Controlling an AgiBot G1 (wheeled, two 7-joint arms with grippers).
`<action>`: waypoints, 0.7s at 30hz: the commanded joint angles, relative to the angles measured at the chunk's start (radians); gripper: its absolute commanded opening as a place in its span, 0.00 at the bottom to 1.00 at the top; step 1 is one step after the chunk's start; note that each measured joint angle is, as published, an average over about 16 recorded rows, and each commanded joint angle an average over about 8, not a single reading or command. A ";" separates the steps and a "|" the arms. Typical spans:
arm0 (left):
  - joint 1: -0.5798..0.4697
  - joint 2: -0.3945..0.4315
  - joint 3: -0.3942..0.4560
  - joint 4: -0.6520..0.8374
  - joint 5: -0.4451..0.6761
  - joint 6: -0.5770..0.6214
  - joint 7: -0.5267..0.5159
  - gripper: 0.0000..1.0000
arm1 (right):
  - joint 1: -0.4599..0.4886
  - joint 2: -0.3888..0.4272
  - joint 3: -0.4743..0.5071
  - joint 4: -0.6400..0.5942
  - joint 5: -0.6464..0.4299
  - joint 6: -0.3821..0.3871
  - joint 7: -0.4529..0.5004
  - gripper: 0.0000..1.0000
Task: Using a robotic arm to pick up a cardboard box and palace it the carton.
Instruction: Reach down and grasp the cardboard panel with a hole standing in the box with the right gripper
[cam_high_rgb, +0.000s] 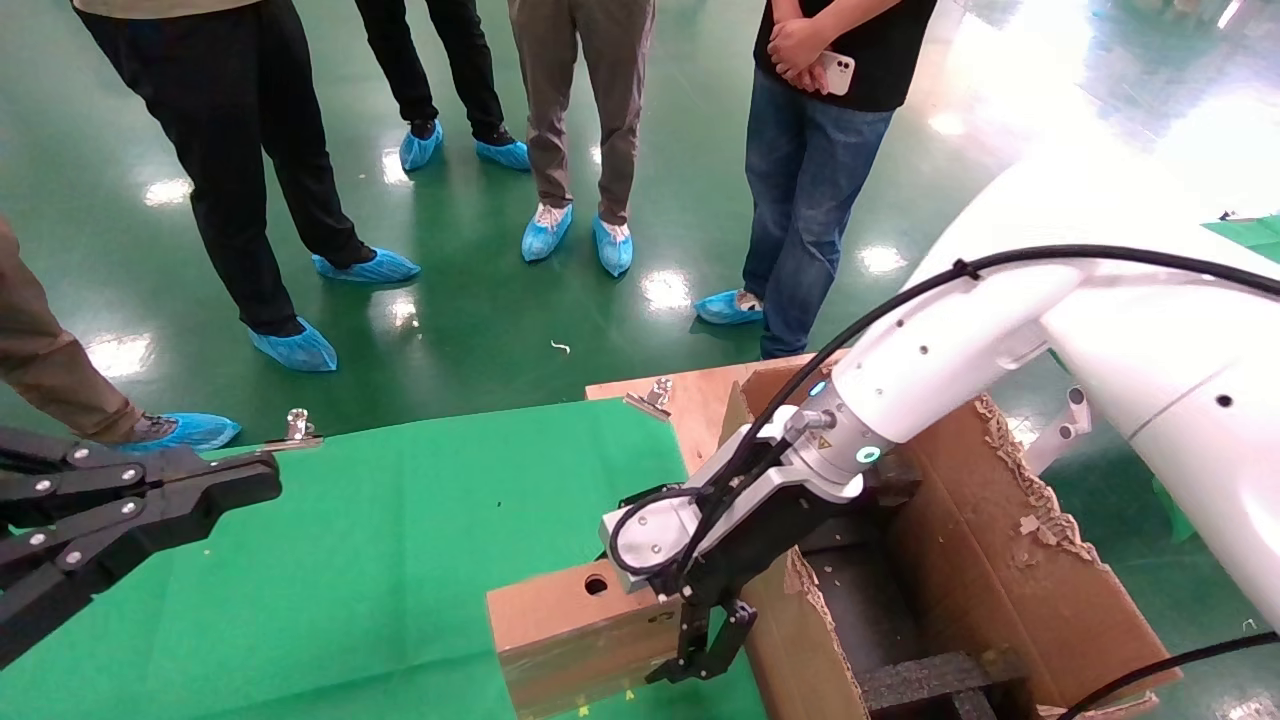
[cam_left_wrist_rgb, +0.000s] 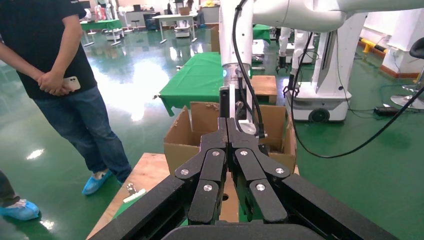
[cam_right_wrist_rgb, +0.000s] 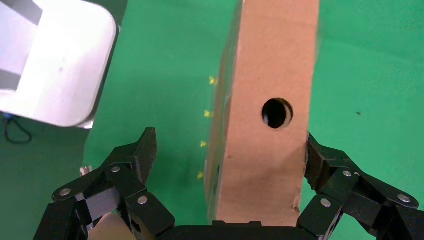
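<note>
The cardboard box (cam_high_rgb: 570, 625), small and brown with a round hole, lies on the green cloth near the front, right beside the carton (cam_high_rgb: 1000, 560). The carton is large, with ragged flaps and black foam inside. The robotic arm's right gripper (cam_high_rgb: 712, 640) is down at the box's carton-side end, open. In the right wrist view the right gripper (cam_right_wrist_rgb: 227, 150) straddles the cardboard box (cam_right_wrist_rgb: 270, 165). One finger (cam_right_wrist_rgb: 320, 160) is against the box's side and the other finger (cam_right_wrist_rgb: 140, 155) stands well apart from it. My left gripper (cam_high_rgb: 265, 480) hovers shut at the far left, holding nothing.
Several people in blue shoe covers (cam_high_rgb: 545, 232) stand on the green floor beyond the table. The green cloth (cam_high_rgb: 400, 540) covers the table, with metal clips (cam_high_rgb: 297, 425) at its far edge. A wooden board (cam_high_rgb: 690, 400) lies under the carton.
</note>
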 joint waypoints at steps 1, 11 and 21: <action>0.000 0.000 0.000 0.000 0.000 0.000 0.000 0.00 | 0.014 -0.013 -0.024 -0.007 -0.012 0.001 -0.007 1.00; 0.000 0.000 0.000 0.000 0.000 0.000 0.000 0.63 | 0.010 -0.031 -0.040 -0.038 0.013 0.033 -0.061 0.82; 0.000 0.000 0.000 0.000 0.000 0.000 0.000 1.00 | 0.009 -0.036 -0.042 -0.045 0.013 0.037 -0.068 0.00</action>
